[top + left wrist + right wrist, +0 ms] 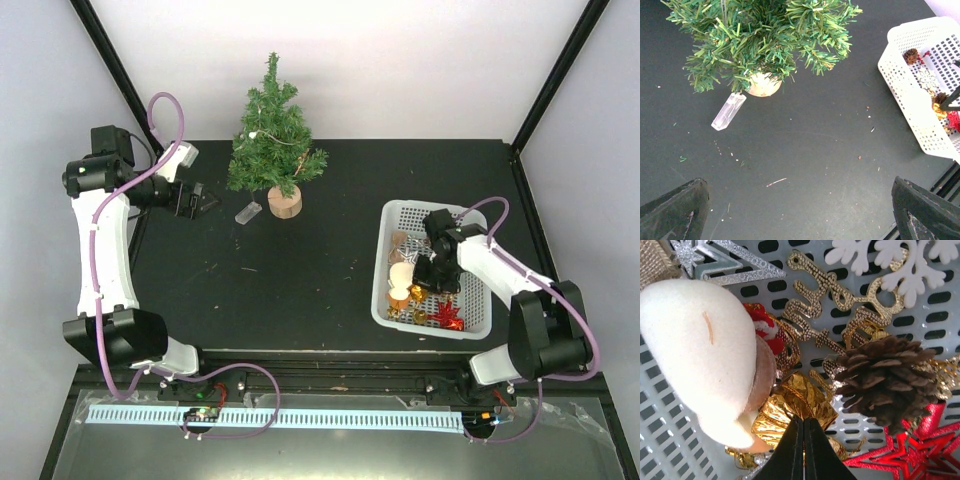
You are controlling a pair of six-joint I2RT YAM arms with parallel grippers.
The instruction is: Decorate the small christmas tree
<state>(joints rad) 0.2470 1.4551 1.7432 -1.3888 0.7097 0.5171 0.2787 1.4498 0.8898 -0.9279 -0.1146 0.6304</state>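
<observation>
The small christmas tree (272,140) stands at the back of the table on its wood disc base; its lower branches also show in the left wrist view (765,35). A clear icicle ornament (248,212) lies on the table beside the base (728,111). My left gripper (200,200) is open and empty, left of the tree, jaws wide apart (799,190). My right gripper (430,275) is down in the white basket (480,215), shut at the cord of a gold foil ornament (790,405), its fingertips (803,421) touching the foil.
The basket holds a white plush ornament (695,350), a pine cone (885,380), a red star (920,450), gold script lettering (840,295), a white snowflake (890,260) and a silver star (725,265). The basket's corner shows in the left wrist view (905,85).
</observation>
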